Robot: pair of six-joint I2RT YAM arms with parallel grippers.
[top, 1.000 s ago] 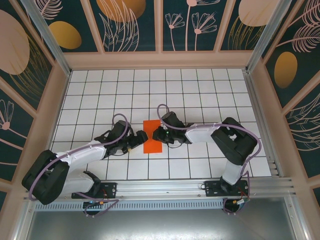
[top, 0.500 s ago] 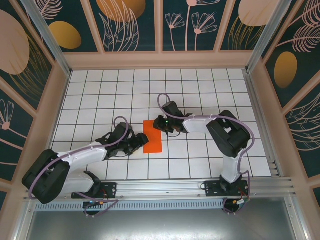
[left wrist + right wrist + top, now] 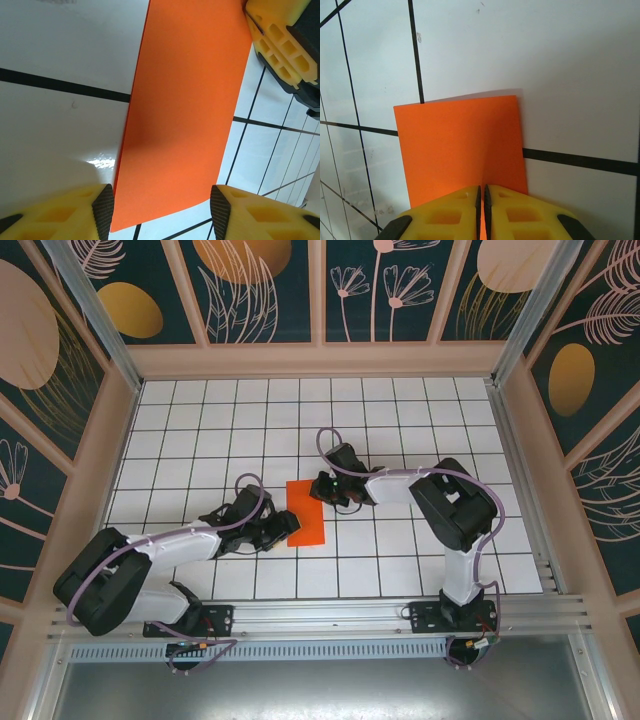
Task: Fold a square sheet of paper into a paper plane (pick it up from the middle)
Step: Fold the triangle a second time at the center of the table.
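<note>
Folded sheet flat, fingers at each end
The thin bright orange-red paper sheet (image 3: 303, 512) lay mid-table (image 3: 400, 420), light, limp and easily creased. The left fingers (image 3: 104, 211) stood half-open astride its near end. The right fingers (image 3: 455, 212) were almost shut at its far edge, and I could not tell whether they gripped it. It looked best pinched gently by the edges.

Plain orange sheet of paper (image 3: 303, 512) on white black-gridded table (image 3: 200, 440).

Paper (image 3: 303, 512) on table (image 3: 400, 420) btwn L claw (image 3: 283, 530) & R claw (image 3: 321, 489).

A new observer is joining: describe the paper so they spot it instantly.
On the white tiled table, look between the left gripper and right gripper. The paper lies flat there, a narrow rectangle, the sole orange thing among white tiles.
</note>
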